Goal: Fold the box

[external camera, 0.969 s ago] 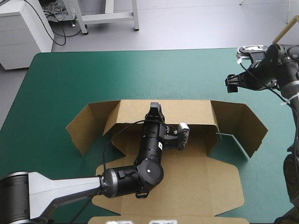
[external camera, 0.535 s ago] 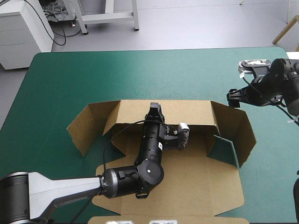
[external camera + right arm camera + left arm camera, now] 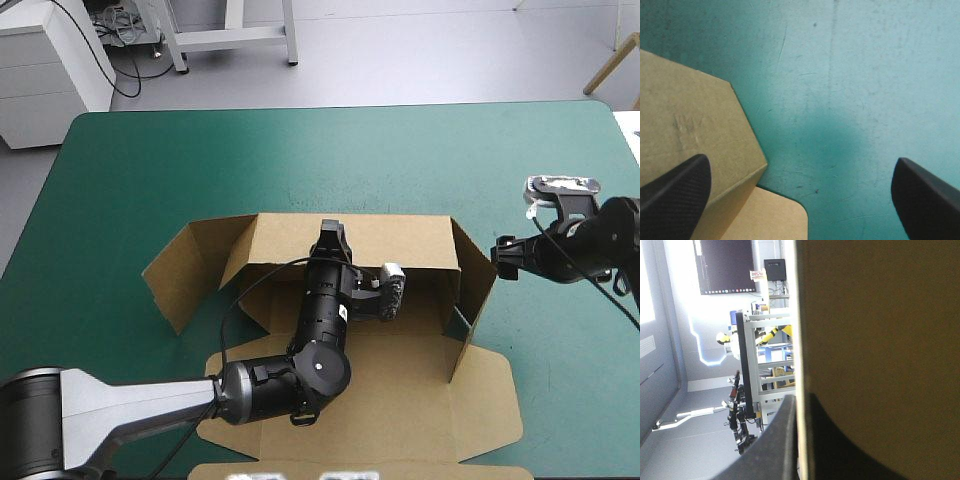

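High view: box [image 3: 400, 400] sits mid-way across the teal-green cover [image 3: 200, 170], toward the near edge. Its back wall [image 3: 400, 238] is up, left side flap [image 3: 180, 270] splayed outward, right side flap [image 3: 475, 300] standing approx. upright, front panel [image 3: 480, 415] flat toward the near edge. The left gripper [image 3: 333, 235] is at the back wall's top edge, w/ its arm reaching over the box floor. The right gripper [image 3: 497, 258] is just outside the right side flap, by its upper edge; can't tell if it touches. Left wrist view: brown board fills most of the scene, its edge running btwn the black fingers [image 3: 772, 445], so the left gripper is pinched nearly closed on the back wall. Right wrist view: the right gripper's fingers are spread wide apart, mostly teal-green cover btwn them; the right side flap lies beside one finger, w/ a flat bit of board below it.
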Controlling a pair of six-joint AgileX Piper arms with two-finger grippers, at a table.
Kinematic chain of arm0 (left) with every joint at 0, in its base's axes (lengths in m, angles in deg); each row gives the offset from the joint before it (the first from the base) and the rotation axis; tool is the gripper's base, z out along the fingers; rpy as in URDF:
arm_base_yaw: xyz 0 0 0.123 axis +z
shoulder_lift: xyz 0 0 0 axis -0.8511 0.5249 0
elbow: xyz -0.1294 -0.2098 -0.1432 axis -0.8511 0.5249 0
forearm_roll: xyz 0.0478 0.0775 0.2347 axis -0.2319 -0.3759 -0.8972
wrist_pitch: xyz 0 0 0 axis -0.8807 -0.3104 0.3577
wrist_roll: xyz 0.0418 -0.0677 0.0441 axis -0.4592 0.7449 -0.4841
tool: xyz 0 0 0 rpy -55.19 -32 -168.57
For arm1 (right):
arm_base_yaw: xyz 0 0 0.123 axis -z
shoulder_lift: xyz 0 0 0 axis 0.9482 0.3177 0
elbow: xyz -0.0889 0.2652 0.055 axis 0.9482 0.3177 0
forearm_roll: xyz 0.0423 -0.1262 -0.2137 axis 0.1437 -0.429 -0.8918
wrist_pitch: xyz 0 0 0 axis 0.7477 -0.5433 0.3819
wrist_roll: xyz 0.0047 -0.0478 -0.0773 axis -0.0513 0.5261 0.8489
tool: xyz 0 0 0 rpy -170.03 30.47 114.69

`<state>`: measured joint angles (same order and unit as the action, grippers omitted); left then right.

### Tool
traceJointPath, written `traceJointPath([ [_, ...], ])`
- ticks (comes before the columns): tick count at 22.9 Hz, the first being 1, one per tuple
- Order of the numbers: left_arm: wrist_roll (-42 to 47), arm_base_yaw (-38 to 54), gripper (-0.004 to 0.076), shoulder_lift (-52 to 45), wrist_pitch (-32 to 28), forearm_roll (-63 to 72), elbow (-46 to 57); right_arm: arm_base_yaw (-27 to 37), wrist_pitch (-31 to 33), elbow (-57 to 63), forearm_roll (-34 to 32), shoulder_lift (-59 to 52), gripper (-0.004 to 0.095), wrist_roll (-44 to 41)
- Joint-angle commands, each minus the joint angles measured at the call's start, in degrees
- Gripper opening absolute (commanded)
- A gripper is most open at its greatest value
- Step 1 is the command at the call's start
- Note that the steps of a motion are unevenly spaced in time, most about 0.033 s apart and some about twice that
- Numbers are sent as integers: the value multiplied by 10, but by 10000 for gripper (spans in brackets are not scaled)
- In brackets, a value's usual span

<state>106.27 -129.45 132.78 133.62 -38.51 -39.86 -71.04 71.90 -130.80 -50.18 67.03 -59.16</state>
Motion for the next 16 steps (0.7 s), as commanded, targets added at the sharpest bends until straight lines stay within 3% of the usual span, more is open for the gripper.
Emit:
traceJointPath([
  [1, 8, -2, -10, -24, 18, -8, -10, 4, -64, 41, 43, -57, 901, 11],
  [9, 3, -2, -10, -24, 18, -8, -10, 3, -123, 158, 146, -144, 901, 98],
  [13, 3, -2, -10, -24, 19, -8, -10, 3, -160, 215, 247, -169, 901, 205],
  [16, 3, -2, -10, -24, 19, -8, -10, 3, -173, 237, 279, -170, 901, 248],
])
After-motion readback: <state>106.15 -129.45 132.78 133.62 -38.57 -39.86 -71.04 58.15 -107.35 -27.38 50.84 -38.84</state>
